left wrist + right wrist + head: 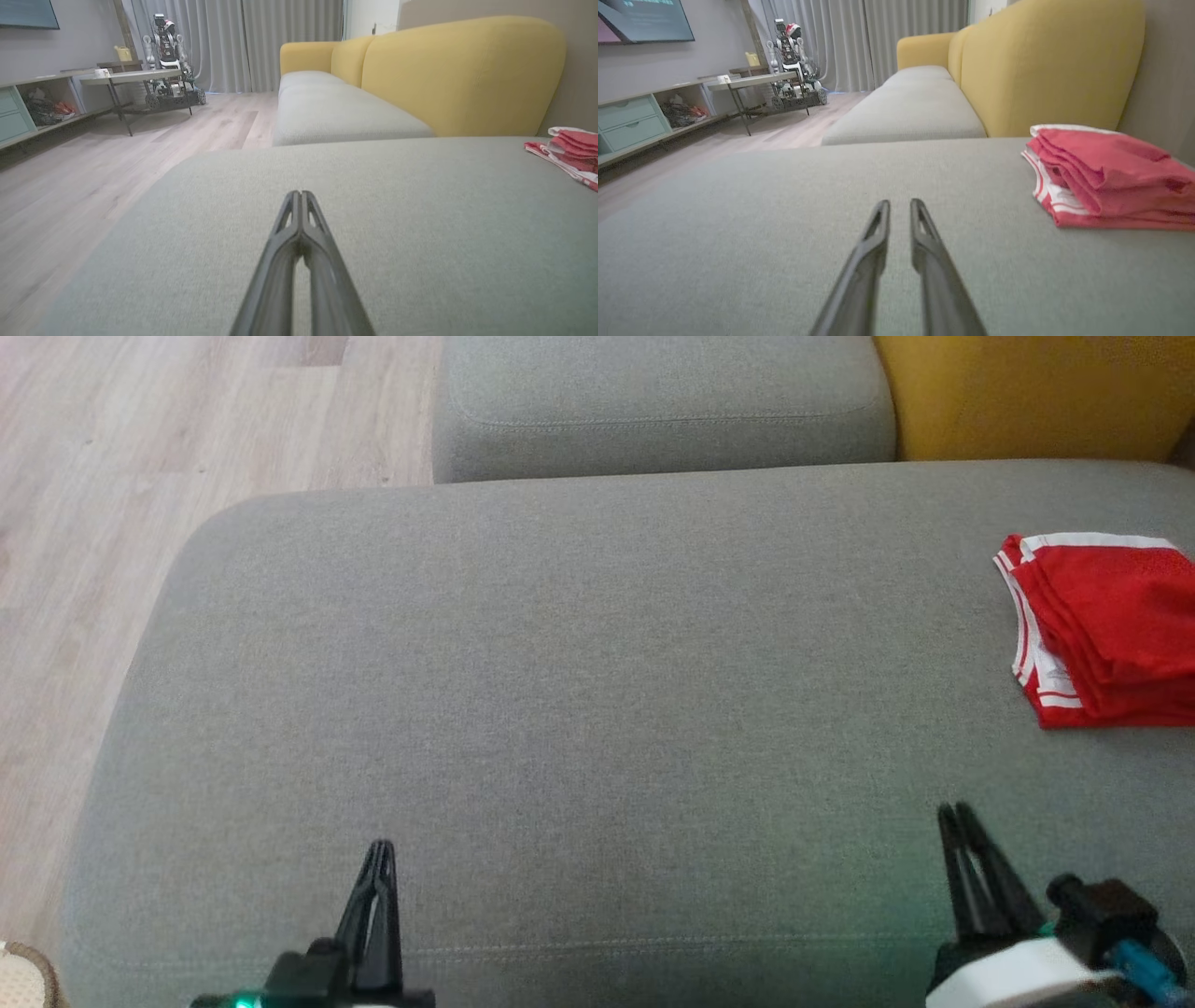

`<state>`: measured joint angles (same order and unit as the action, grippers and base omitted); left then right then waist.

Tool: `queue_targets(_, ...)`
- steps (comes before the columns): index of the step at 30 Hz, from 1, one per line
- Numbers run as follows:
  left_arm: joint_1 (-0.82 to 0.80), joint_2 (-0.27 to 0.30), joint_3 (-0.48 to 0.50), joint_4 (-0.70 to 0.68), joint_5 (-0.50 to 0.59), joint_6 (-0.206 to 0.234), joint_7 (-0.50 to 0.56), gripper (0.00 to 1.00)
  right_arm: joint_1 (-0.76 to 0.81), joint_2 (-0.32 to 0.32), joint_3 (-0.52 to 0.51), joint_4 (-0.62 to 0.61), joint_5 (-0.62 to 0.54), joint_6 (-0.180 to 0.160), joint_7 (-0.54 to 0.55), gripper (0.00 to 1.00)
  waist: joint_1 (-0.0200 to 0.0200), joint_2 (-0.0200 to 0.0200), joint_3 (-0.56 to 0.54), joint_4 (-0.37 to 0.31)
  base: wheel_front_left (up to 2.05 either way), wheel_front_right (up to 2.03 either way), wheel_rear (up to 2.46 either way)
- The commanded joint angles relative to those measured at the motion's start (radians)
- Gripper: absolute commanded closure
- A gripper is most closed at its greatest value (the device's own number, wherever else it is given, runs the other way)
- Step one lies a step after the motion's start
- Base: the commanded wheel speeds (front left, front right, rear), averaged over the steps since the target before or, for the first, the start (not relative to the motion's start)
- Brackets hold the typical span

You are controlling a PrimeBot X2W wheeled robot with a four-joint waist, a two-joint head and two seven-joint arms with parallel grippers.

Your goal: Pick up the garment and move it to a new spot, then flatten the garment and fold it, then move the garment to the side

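The garment [1111, 625] is red with white stripes and lies folded in a stack at the far right of the grey seat cushion [597, 663]. It also appears at the right edge of the left wrist view as the garment [572, 149], and up close as the garment [1106, 177]. My left gripper [381, 847] hovers low near the cushion's front edge, shut and empty, with its tips pressed together [299, 193]. My right gripper [954, 810] sits in front of the garment and apart from it. Its fingers [899, 203] stand a narrow gap apart with nothing between them.
A second grey cushion [653, 411] lies beyond, and a yellow backrest [1027, 392] stands at the far right. Wooden floor [93, 476] runs along the left. Farther off are a side table [131, 77], another robot [166, 60] and a low shelf unit [630, 121].
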<state>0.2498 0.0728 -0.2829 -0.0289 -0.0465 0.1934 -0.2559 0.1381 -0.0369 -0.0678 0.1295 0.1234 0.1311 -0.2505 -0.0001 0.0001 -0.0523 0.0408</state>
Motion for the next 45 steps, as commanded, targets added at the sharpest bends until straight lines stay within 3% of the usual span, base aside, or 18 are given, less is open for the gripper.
queue_targets(1, -0.002, -0.001, 0.001, -0.029, -0.025, -0.001, 0.001, 1.00, -0.012, -0.001, -0.001, -0.019, 0.026, 0.000, 0.004, 1.00, 0.0001, -0.0001, 0.001, -0.001, 0.00, 0.00, 0.00)
queue_targets(45, -0.131, 0.019, 0.107, 0.088, -0.596, -0.118, 0.104, 1.00, -0.094, -0.014, -0.006, 0.029, 0.548, 0.000, 0.122, 1.00, 0.0001, -0.0001, 0.020, -0.015, 0.00, 0.00, 0.00)
